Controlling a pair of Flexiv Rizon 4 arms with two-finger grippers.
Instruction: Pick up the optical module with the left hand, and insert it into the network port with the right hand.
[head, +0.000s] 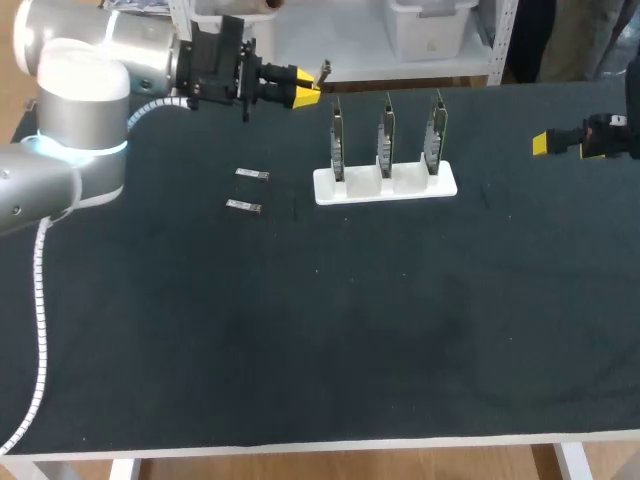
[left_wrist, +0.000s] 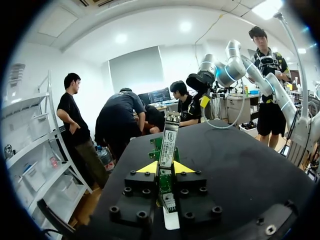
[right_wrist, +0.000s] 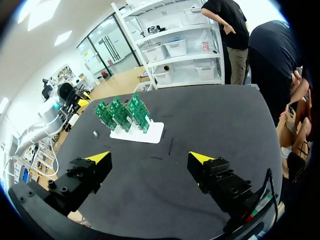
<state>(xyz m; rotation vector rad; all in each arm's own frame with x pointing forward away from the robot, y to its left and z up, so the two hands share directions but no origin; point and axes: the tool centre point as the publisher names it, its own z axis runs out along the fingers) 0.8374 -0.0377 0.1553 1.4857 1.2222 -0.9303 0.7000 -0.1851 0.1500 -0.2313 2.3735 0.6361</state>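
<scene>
**Pick-up done, handover and insertion still ahead of you**

Your left end effector (head: 308, 88) is closed on the optical module (left_wrist: 168, 142). The left wrist view shows the yellow tips pressing it from both sides, with the long metal body standing out ahead of the fingers. The module is held in the air over the far left of the surface (head: 350, 330), off to the side of the white stand (head: 440, 185). By that showing, the first half of the job looks complete.

Your right end effector (right_wrist: 150, 159) is open and holds nothing. Its fingers are spread wide, and it hangs at the far right of the surface, well apart from both the module and the stand. The module has not yet passed to the right arm, so you have the transfer and the insertion left.

Two more modules (head: 252, 175) lie flat on the surface near the stand, one just beside the other and untouched.

The stand is the only holder here. It carries three green cards (head: 386, 135), upright in a row, one to a slot, with no slot left free. The network port is presumably on one of these cards, but you cannot make it out from any view.
</scene>
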